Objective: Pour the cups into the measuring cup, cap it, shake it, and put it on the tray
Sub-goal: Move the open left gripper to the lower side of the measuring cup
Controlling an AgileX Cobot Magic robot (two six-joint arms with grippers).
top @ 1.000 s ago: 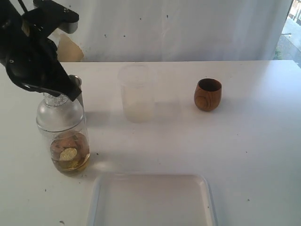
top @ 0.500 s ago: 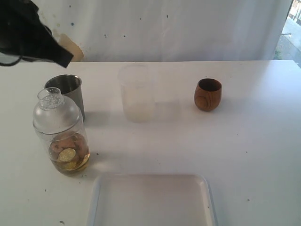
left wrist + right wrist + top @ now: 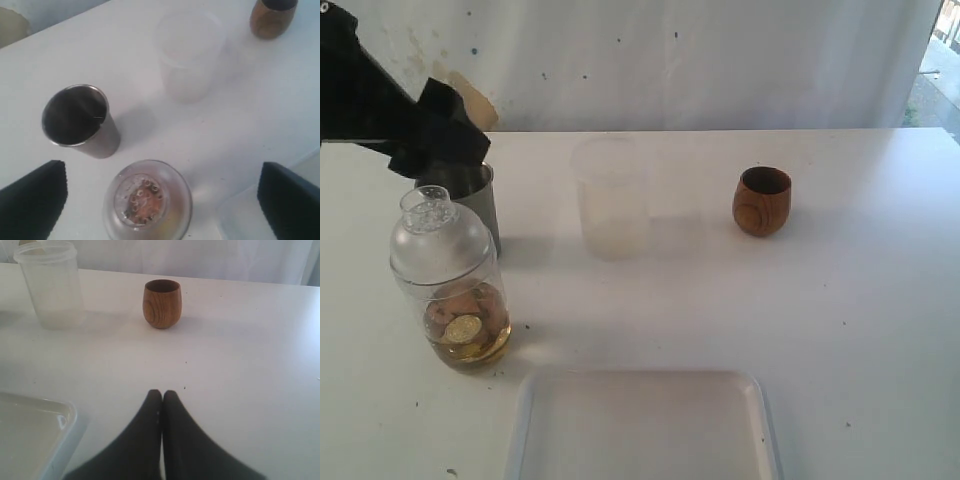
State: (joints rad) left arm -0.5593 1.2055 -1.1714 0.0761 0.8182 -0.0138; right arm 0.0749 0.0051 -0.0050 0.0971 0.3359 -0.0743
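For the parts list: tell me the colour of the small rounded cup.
The wooden cup is warm brown with darker grain rings, clearest in the right wrist view.

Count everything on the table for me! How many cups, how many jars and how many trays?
Cups: 3 (tall stainless-steel tumbler, small rounded brown wooden cup, frosted translucent plastic cup)
Jars: 1 (clear plastic jar with a domed lid)
Trays: 1 (flat white rectangular tray)
Total: 5
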